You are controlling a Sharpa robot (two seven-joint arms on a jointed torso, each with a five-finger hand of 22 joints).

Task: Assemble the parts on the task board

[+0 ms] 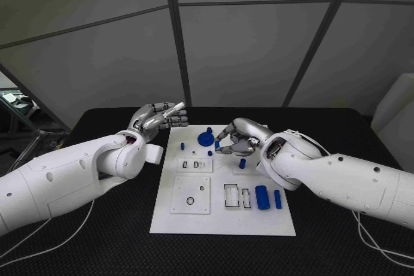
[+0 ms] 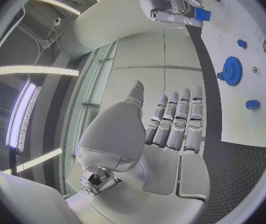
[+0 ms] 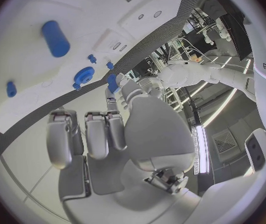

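The white rectangular task board (image 1: pixel 221 219) carries a blue toothed gear (image 1: pixel 205 139) at its far end and a blue cylinder (image 1: pixel 261 197) near right. The right hand (image 1: pixel 237 139) pinches a small blue peg (image 3: pixel 112 82); the left hand (image 1: pixel 158 116) hovers empty, fingers straight, off the board's far left corner.

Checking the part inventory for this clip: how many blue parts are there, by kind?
Gear: 1
Long cylinders: 2
Small pegs on the board: 4
Piece held by right hand: 1
Total: 8
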